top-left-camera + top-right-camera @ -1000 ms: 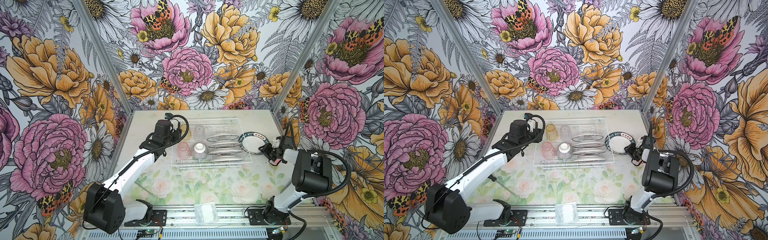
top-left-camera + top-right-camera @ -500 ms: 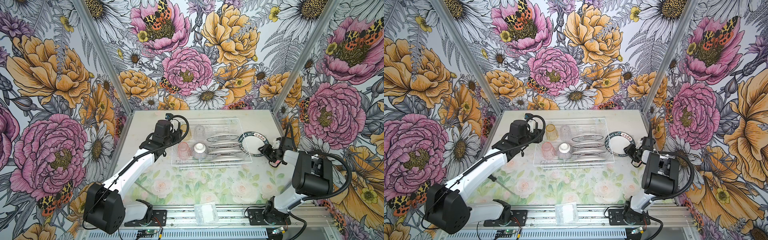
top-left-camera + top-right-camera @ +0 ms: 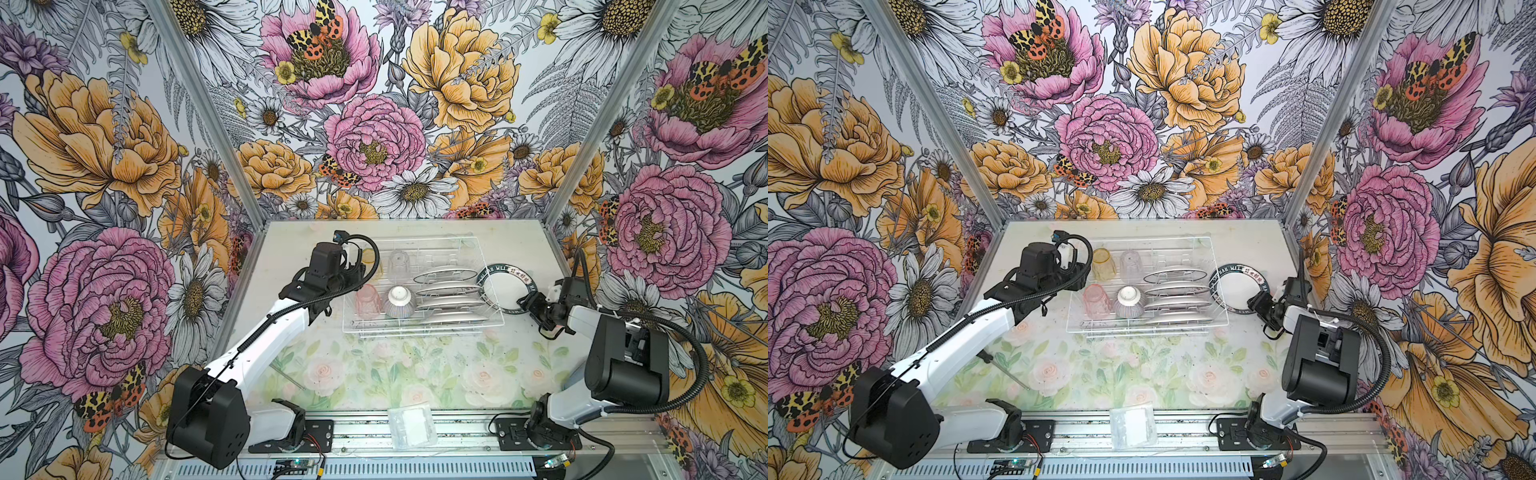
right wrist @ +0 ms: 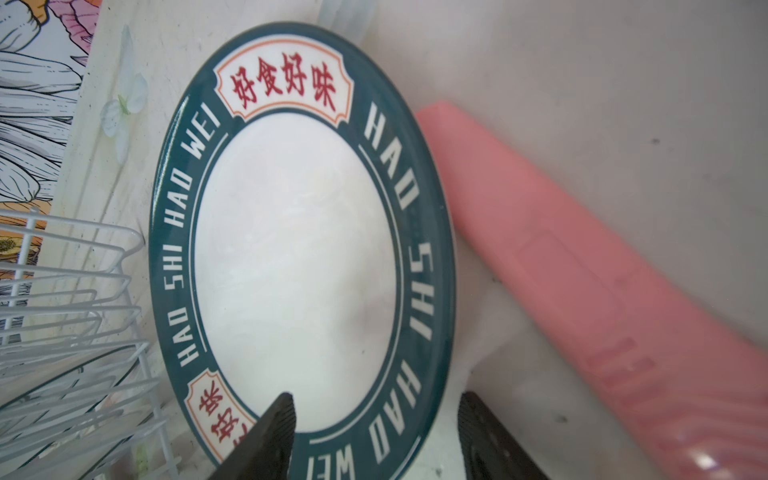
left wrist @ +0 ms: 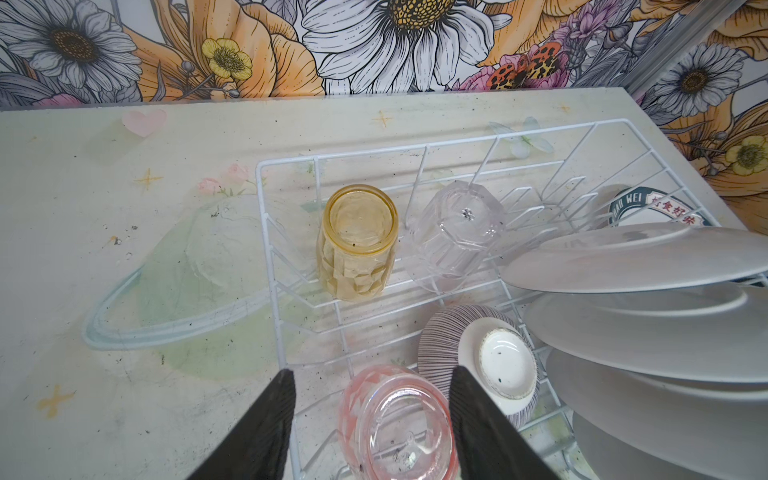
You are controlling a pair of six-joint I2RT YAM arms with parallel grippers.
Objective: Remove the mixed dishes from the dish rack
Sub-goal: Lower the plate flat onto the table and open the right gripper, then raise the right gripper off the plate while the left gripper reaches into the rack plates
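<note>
The dish rack [image 3: 415, 332] [image 3: 1142, 328] holds an upturned pink tumbler [image 3: 368, 301] [image 5: 395, 424], a ribbed bowl [image 3: 399, 300] [image 5: 478, 353], a clear tumbler [image 3: 398, 262] [image 5: 455, 232], a yellow tumbler [image 3: 1104, 264] [image 5: 357, 241] and several plates on edge [image 3: 449, 291] [image 5: 644, 324]. My left gripper [image 3: 1075, 278] [image 5: 372, 370] hangs open at the rack's left side, its fingers either side of the pink tumbler. One dark-rimmed plate [image 3: 505, 286] [image 3: 1237, 286] [image 4: 299, 249] lies on the table right of the rack. My right gripper [image 3: 525, 301] [image 4: 376, 395] stands open astride its near rim.
The floral side walls stand close to both arms, the right one to the right of the lone plate. A clear plastic packet [image 3: 411, 428] rests on the front rail. A thin grey stick [image 3: 1005, 370] lies on the mat near the left arm.
The right gripper's jaws have spread apart off the plate's rim, and the plate stays flat on the table. The left arm and the rack's contents have not moved.
</note>
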